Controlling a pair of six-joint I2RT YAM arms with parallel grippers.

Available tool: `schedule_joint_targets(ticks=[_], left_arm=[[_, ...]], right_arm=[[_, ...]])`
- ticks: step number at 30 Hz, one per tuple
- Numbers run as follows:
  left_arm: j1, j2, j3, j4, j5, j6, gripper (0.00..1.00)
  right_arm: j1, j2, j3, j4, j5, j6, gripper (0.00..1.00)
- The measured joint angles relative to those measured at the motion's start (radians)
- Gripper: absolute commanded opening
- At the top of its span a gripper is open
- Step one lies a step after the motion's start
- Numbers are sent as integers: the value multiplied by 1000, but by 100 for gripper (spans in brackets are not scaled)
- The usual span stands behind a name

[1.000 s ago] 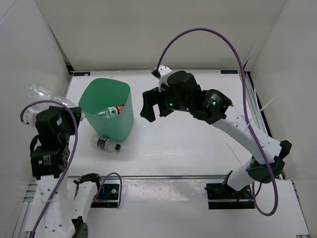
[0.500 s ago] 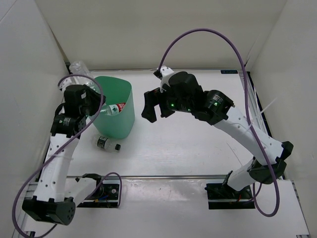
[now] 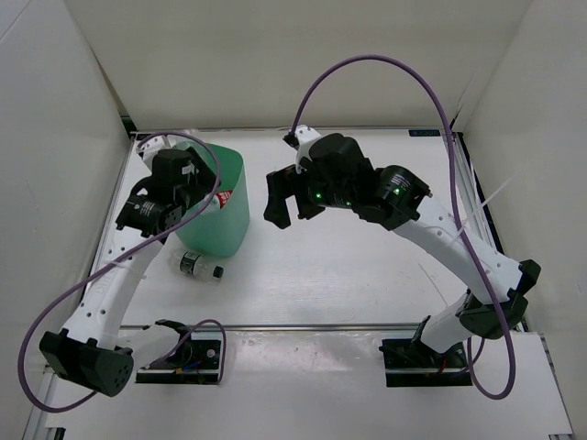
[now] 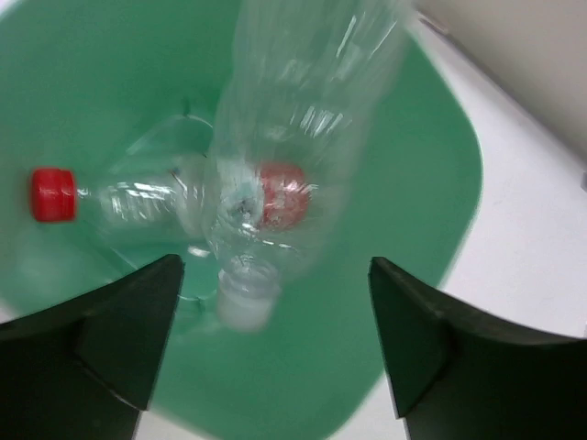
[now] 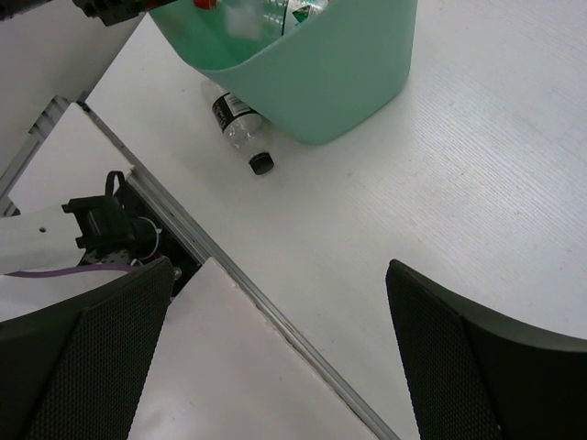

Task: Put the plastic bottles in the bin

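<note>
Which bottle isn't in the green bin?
The dark-labelled bottle, lying on the table beside the bin. The red-capped bottle lies inside, and the clear bottle hangs in its opening.

One bottle [image 4: 138, 199] inside bin [image 4: 83, 82]; second bottle [image 3: 196, 267] beside it.

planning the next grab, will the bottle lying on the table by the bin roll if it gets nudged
Probably: the bottle lies on its side on the smooth table, so it could roll. It looks clear and empty, so likely light and squashy.
</note>
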Motion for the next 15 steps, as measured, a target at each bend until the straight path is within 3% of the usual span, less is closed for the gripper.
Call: schedule_joint_targets(ticks=[4,8,15], left_arm=[[-29,0,68,-29,-84,2,100],[-24,-98,86,-45,-144,-25,100],[28,-355,-19,-182,-166,-353,100]], right_arm=[[0,0,0,-2,4,3,100],[0,0,0,-5,8,3,100],[0,0,-1,-6,12,3,100]])
